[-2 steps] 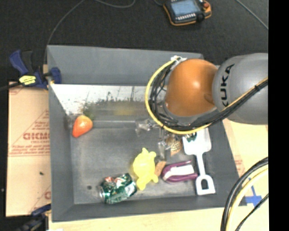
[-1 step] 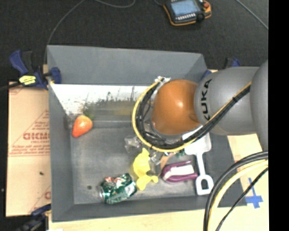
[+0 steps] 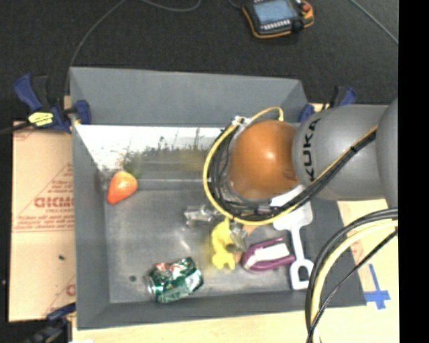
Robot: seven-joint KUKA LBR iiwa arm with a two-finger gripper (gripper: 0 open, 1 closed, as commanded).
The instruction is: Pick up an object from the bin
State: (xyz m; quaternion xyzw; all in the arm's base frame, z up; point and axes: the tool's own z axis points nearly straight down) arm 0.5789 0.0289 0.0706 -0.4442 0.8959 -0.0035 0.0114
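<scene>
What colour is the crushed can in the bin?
The crushed can is mostly green with white patches, shown best in the camera view.

Claw [image 3: 236, 233]: the orange cover [image 3: 261, 157] and a yellow cable loop [image 3: 209, 161] sit over nearly all of it. You get only a bit of metal above the yellow thing, and you cannot tell whether they touch.
Yellow thing [image 3: 222, 249]: its top runs under the wrist, and its kind is unclear.
White tool [image 3: 299, 258]: the upper end goes under the arm.
Purple-and-white thing [image 3: 267, 256]: too blurred for you to name.
Small clear piece [image 3: 198, 215]: too small to name.
Green crushed can [image 3: 175, 279]: the print is unreadable.
Bin [image 3: 181, 94]: the arm covers the right part of the floor and the back right corner.
Arm [image 3: 348, 154]: cut off at the right edge.
Handheld controller [image 3: 276, 17]: its top is cut off by the upper edge.
</scene>
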